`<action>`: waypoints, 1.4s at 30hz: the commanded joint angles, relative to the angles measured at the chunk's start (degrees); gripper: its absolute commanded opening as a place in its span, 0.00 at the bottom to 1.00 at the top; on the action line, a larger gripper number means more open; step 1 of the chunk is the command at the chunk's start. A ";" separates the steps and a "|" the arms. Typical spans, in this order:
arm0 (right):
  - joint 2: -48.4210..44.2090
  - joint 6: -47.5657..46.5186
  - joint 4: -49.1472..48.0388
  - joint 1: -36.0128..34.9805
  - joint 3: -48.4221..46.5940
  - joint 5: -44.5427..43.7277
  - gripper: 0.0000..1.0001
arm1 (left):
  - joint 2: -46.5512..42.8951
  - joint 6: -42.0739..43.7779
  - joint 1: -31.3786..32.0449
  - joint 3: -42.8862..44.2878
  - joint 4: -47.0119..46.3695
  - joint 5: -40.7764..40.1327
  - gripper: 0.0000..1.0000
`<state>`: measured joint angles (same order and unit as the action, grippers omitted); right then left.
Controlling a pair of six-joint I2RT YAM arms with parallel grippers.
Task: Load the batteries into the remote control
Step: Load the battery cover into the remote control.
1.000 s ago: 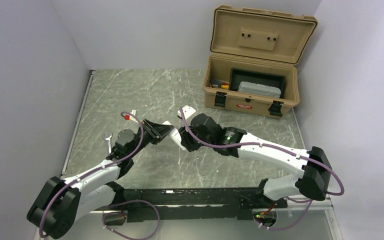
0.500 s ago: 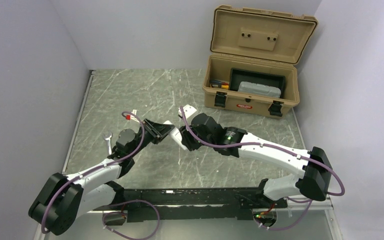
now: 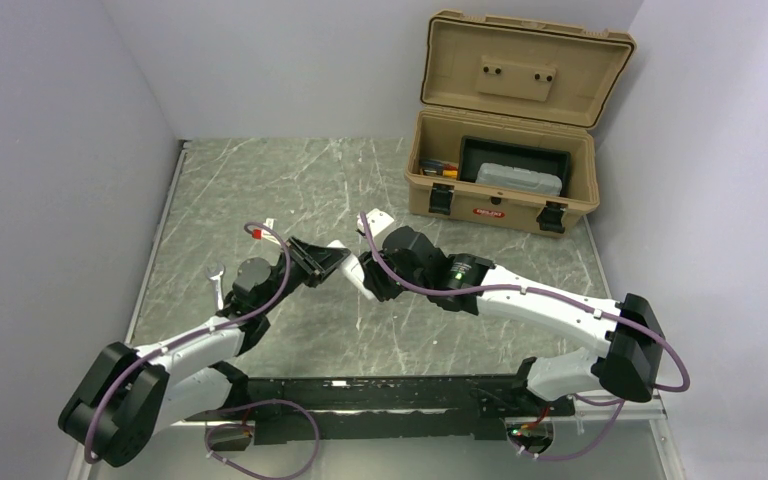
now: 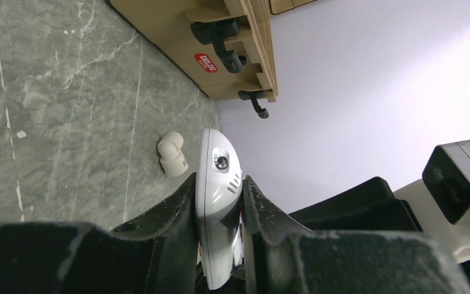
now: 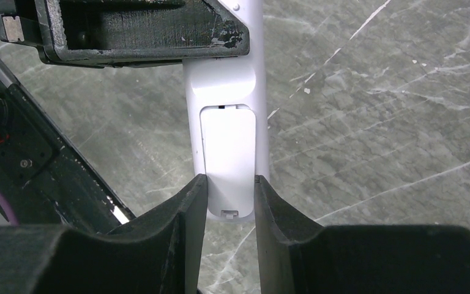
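Note:
The remote control (image 5: pixel 227 141) is a slim white handset held above the table between both grippers. In the left wrist view the remote control (image 4: pixel 217 184) shows edge-on, and my left gripper (image 4: pixel 219 179) is shut on its flat faces. My right gripper (image 5: pixel 229 179) is shut on the sides of its other end. There a white battery cover (image 5: pixel 227 153) lies flat in the back of the remote. In the top view the left gripper (image 3: pixel 332 262) and right gripper (image 3: pixel 368 275) meet nose to nose. The batteries are out of view.
An open tan toolbox (image 3: pixel 505 180) stands at the back right, and its front latches (image 4: pixel 220 37) appear in the left wrist view. A small stubby white plastic piece (image 4: pixel 172 153) lies on the marbled table (image 3: pixel 260 190) between the grippers and the toolbox. Walls close in on the left and right.
The left arm's lower links have shifted slightly. Both grippers and the remote have stayed where they were.

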<state>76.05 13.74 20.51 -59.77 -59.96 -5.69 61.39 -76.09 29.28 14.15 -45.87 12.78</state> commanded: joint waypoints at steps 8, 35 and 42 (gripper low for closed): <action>0.32 1.10 -0.39 -0.26 -3.63 0.46 0.34 | -4.32 5.04 1.77 0.73 -1.02 -0.70 0.00; -1.02 0.65 0.19 -0.26 -4.64 0.33 0.34 | -1.91 11.25 4.21 -0.69 -5.49 -0.67 0.00; -1.22 0.06 0.54 -0.16 -4.37 -0.35 0.34 | 0.65 10.54 4.44 -0.63 -9.83 1.98 0.00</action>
<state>76.51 14.02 24.21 -59.81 -62.00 -5.48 60.82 -65.39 32.56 13.63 -49.30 10.02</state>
